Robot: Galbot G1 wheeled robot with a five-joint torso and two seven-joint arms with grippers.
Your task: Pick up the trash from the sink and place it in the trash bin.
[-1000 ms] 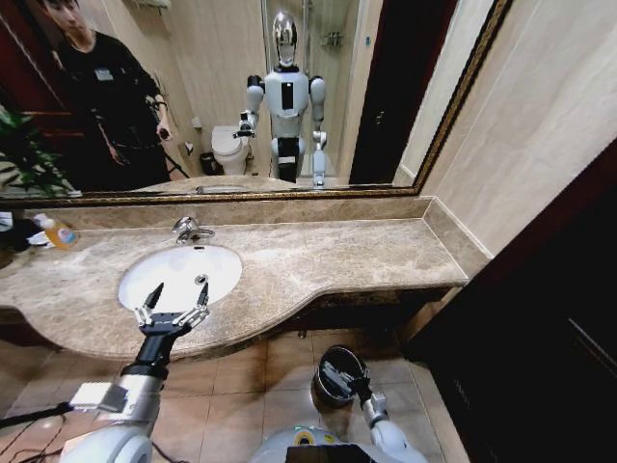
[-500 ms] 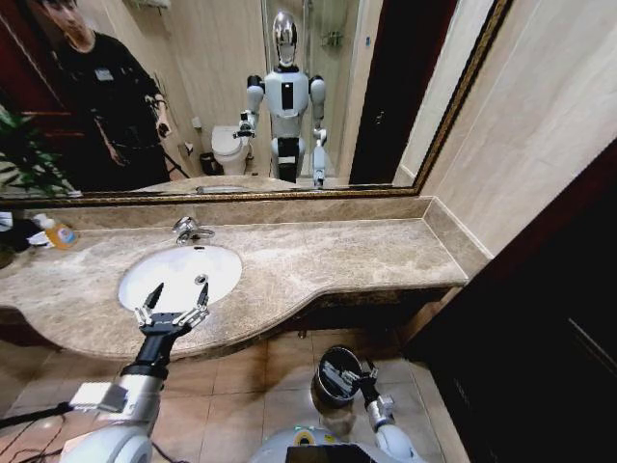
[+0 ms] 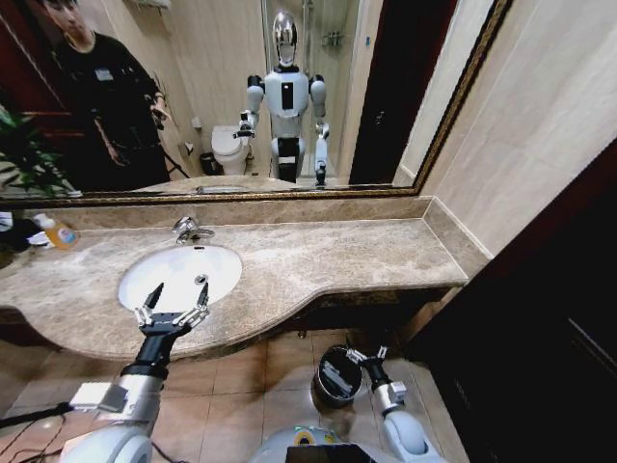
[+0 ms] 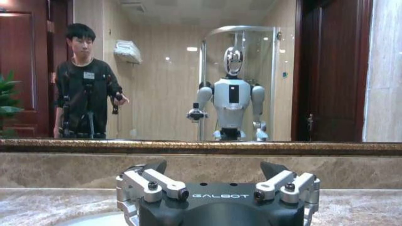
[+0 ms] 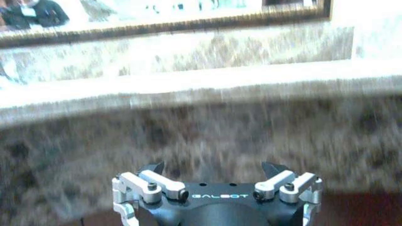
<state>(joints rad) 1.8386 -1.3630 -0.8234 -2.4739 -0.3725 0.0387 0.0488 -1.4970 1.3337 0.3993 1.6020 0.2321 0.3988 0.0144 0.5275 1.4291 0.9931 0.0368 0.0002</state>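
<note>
1. While your left gripper [image 3: 175, 299] hangs over the near rim of the sink [image 3: 145, 285], fingers spread and holding nothing, the white basin under it looks bare apart from its drain; you can see no strip, tube or packet lying in it.
2. Your right gripper [image 3: 366, 357] is rising well above the floor, just beside the trash bin [image 3: 333, 397], fingers splayed and empty.
3. Inside the bin's black mouth a pale item lies, likely trash [image 3: 335, 379] already dropped.
4. Judging by this, you have the job mostly or wholly done; check the basin's near wall, hidden behind the left gripper, for leftovers.
5. The clear bottle with orange label [image 3: 58, 231] on the counter's far left corner is not yours to take.
</note>
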